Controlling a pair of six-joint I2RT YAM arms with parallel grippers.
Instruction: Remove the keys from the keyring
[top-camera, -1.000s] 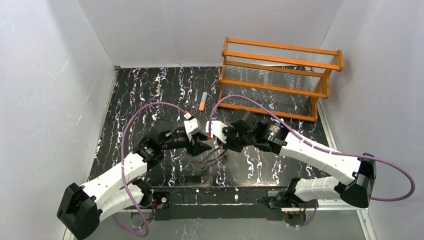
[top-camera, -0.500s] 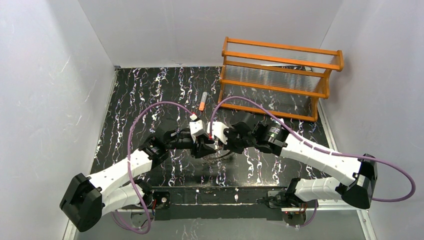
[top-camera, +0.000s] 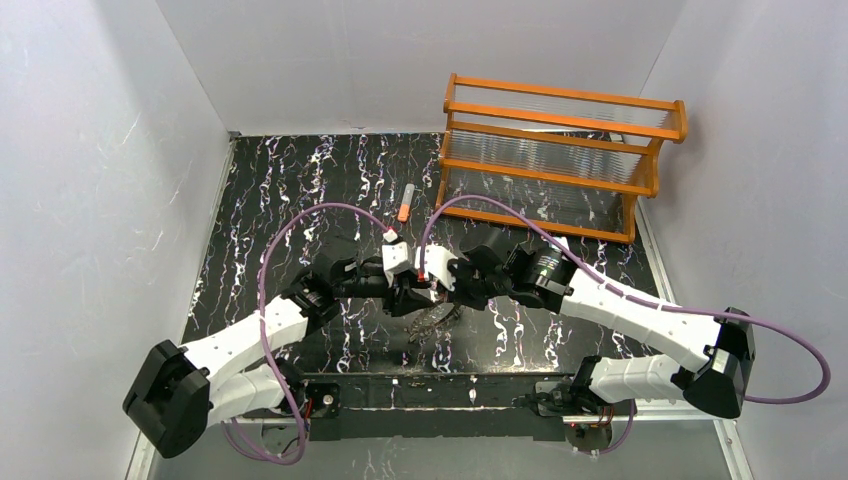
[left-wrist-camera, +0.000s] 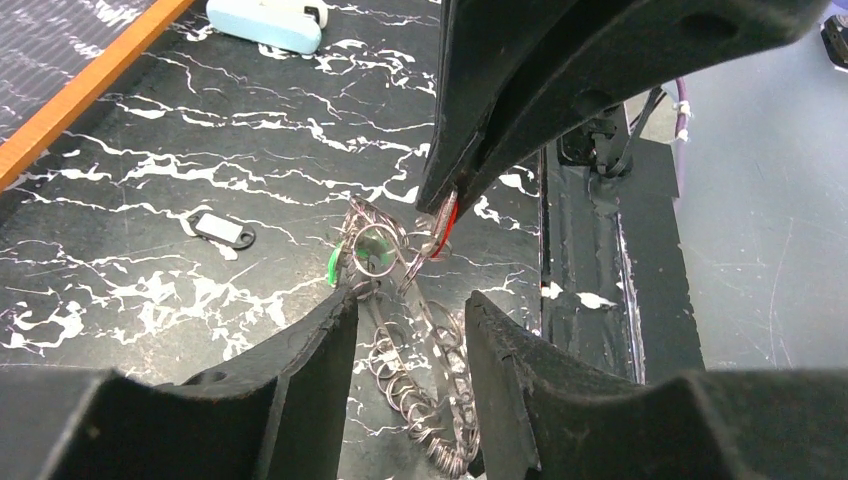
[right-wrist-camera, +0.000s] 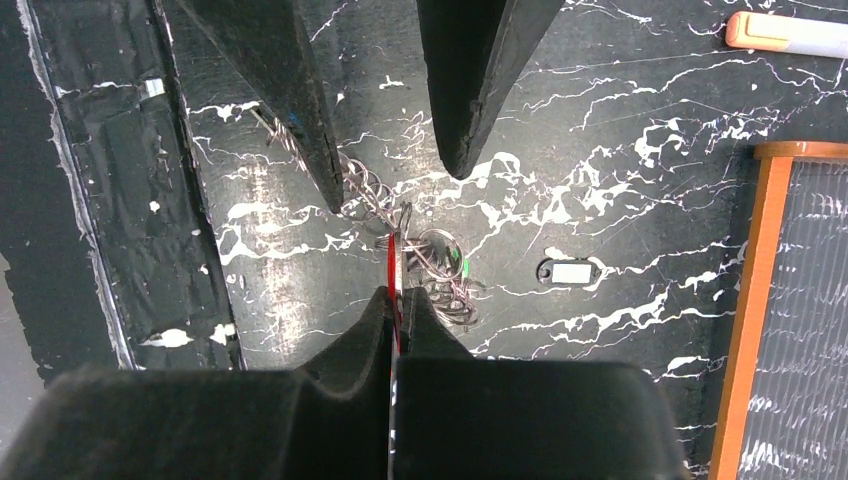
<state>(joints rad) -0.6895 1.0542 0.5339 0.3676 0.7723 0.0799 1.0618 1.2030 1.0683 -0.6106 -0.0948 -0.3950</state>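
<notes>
Top ext.: shows left gripper (top-camera: 405, 298) and right gripper (top-camera: 437, 290) tip to tip, keyring (top-camera: 432, 318) just under both. Can't tell jaw state from here.

Left wrist: shows left jaws apart. Puts keyring (left-wrist-camera: 385, 250) just ahead of the tips, chain trailing back thru the gap, long axis roughly along the fingers. Green key (left-wrist-camera: 332, 265) right by one fingertip. Red key (left-wrist-camera: 448, 218) pinched in right gripper, opposite. Dark-and-white key (left-wrist-camera: 222, 228) off the ring, well out to the side.

Right wrist: confirms right jaws clamped on red key (right-wrist-camera: 393, 270), edge-on btwn pads, ring just beyond tips. Prob. needs left closing on the chain, being nearer it, so right can work the red key off.
</notes>
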